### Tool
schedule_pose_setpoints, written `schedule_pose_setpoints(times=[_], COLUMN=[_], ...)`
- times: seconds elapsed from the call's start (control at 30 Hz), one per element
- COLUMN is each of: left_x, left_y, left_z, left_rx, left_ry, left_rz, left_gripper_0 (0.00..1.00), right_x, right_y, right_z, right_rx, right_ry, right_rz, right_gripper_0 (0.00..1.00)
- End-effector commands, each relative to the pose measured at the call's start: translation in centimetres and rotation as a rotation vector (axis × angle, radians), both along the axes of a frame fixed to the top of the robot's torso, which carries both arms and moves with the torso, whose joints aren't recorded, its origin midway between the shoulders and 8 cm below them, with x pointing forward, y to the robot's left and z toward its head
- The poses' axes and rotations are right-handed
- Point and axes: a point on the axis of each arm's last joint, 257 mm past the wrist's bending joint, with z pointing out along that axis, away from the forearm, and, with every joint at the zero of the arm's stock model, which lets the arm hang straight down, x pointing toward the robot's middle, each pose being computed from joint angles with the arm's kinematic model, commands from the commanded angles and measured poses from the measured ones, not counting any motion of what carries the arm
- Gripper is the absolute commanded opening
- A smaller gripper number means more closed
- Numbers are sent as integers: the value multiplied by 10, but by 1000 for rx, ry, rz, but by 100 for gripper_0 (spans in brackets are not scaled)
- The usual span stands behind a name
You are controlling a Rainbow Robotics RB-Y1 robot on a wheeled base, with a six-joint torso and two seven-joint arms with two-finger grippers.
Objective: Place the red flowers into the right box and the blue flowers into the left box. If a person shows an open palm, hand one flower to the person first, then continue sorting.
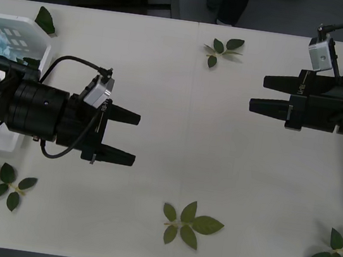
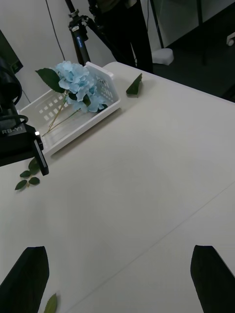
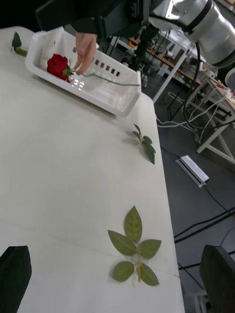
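While a person's hand (image 3: 85, 49) reached down into the right box (image 3: 122, 100), its fingers sat on the stem of a red flower (image 3: 58, 65) lying in that box, the rose head at about nine o'clock from the hand. Out from there, a small leaf sprig (image 3: 145, 145) lay on the table (image 3: 63, 186) just past the box's near corner, and a bigger five-leaf sprig (image 3: 133, 246) lay closer to the left wrist camera.

And both arms hung over bare tabletop, holding nothing! The left gripper (image 1: 122, 135) sat at roughly eight o'clock on the table in the front view, its black fingers spread wide. The right gripper (image 1: 270, 94) hovered at about two o'clock, fingers also parted and empty.

Over at the ten o'clock corner, the left box (image 2: 58, 132) held the blue flowers (image 2: 78, 83), a pale hydrangea head with green leaves and stems trailing along the slotted base. A loose leaf (image 2: 134, 85) rested beside that box's far end.
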Motion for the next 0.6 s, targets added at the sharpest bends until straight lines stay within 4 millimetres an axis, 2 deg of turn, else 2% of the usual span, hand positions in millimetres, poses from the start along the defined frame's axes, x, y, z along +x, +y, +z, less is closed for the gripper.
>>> schedule_pose_setpoints(times=[0.03, 0.2, 0.37, 0.6], left_x=[-3, 1, 11, 3], left_y=[-12, -10, 2, 7], left_z=[7, 7, 12, 3], left_rx=[-16, -8, -35, -20], left_ry=[-73, -102, -107, -90], left_rz=[-27, -19, 38, 28], left_gripper_0=[100, 100, 100, 100], right_x=[3, 3, 3, 3], right_y=[-4, -4, -4, -4], right_z=[20, 20, 20, 20], right_rx=[-35, -35, -35, -35], right_ry=[-76, -76, -76, -76], right_rz=[11, 11, 11, 11], right_gripper_0=[85, 85, 85, 85])
